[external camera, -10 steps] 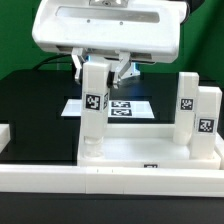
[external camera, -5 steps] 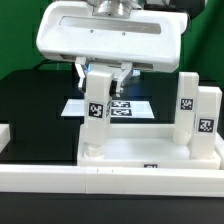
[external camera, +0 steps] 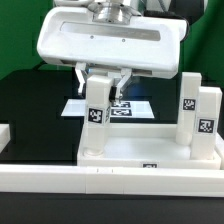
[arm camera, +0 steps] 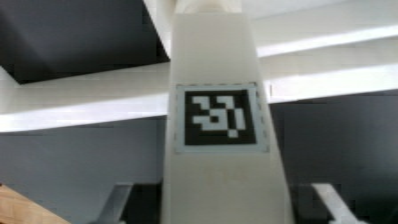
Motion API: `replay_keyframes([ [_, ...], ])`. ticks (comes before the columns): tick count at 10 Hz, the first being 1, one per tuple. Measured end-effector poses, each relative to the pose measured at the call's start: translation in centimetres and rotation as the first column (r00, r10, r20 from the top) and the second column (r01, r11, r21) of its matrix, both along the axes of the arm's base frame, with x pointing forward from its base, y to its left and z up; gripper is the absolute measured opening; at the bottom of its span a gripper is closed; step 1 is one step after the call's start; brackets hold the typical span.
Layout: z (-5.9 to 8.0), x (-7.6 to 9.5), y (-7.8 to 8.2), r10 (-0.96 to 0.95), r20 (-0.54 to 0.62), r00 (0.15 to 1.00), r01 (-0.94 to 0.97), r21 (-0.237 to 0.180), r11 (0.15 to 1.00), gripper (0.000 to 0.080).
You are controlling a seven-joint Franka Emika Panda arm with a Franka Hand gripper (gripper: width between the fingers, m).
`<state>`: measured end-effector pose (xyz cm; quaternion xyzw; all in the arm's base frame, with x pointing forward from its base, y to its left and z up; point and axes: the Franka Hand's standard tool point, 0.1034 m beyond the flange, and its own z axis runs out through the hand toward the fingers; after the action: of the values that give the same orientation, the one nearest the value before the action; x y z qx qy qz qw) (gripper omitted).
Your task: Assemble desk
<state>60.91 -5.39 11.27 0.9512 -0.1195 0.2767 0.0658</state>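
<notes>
White plastic makes up nearly everything here, starting with the desk top [external camera: 140,150], a wide rimmed tray lying flat on the black counter [external camera: 30,110] toward the exterior view's right, its near edge against the long white rail [external camera: 60,178]. Beyond it, flat on the counter, lies the marker board [external camera: 125,108].

Three legs stand upright on the tray. Two are on the exterior view's right, a taller-looking one [external camera: 188,108] set slightly farther back and another [external camera: 208,118] at the near right corner; both look seated, which suggests those steps are done. The third leg [external camera: 96,118] stands at the tray's left side with the gripper [external camera: 102,78] directly above it, the fingers [external camera: 85,78] straddling its upper end. The wrist view fills with this leg [arm camera: 217,110] and its square tag, dark finger pads [arm camera: 331,198] showing on either side, so the fingers appear to pinch it.

By my reading, this leg is being fitted or tightened now. A fourth leg is not visible in either view, so at least one more pick and fitting remains.
</notes>
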Motion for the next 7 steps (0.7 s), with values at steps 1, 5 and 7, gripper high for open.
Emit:
replay_keyframes([
  [1, 0.00, 0.05, 0.03, 0.002, 0.006, 1.000, -0.002, -0.003, 1.000, 0.0291],
  [5, -0.02, 0.15, 0.09, 0.004, 0.017, 1.000, -0.004, -0.009, 1.000, 0.0355],
  [7, -0.02, 0.15, 0.09, 0.005, 0.017, 1.000, -0.004, -0.009, 1.000, 0.0553],
])
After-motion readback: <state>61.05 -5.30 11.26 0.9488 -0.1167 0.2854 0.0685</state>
